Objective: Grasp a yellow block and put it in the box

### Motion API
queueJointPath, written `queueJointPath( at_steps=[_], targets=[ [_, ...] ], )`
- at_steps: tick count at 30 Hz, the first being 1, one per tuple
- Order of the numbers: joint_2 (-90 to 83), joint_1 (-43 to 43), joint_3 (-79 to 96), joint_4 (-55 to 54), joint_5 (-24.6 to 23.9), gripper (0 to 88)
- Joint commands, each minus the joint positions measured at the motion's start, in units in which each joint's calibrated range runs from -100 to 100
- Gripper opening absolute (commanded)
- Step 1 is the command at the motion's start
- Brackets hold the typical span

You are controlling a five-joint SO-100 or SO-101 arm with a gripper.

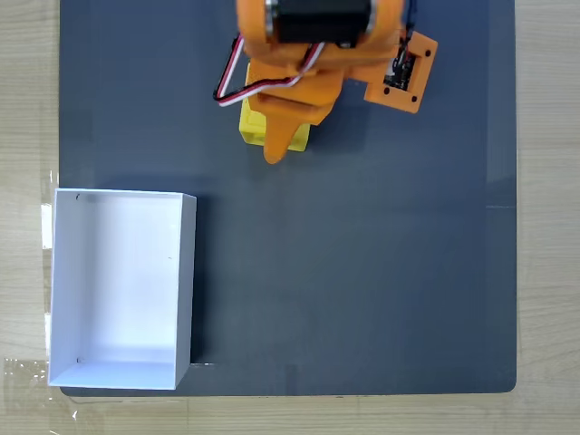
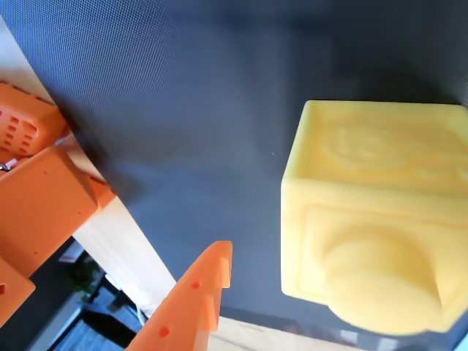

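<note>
Yellow plastic cube (image 2: 376, 234) is sitting right beside the orange claw's (image 2: 292, 292) visible fingertip (image 2: 208, 281). Jaws are gaping wide, ungripped.

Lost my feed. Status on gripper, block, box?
Gripper over the yellow block, open. Block on the dark mat, not yet lifted. Box open; nothing between them.

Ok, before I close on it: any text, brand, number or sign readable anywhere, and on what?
None can be read.
Bright yellow plastic cube: a raised round emblem on one face in the wrist view, too soft to read.
White rectangular open-topped box: no print.
Dark grey mat: no print.
Orange two-finger gripper: no lettering legible.
</note>
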Motion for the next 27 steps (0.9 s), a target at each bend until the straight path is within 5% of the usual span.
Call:
queueJointPath(
  at_steps=[1, 14, 22, 27],
  targets=[
    [2.7, -0.5, -2.7, -1.8, 0.1, 46.1],
    [10.7, 0.0, -2.1, -5.6, 0.3, 45.1],
    [10.8, 0.1, -2.1, -6.5, 0.4, 22.1],
    [10.1, -0.2, -3.1, -6.6, 0.4, 18.4]
  ],
)
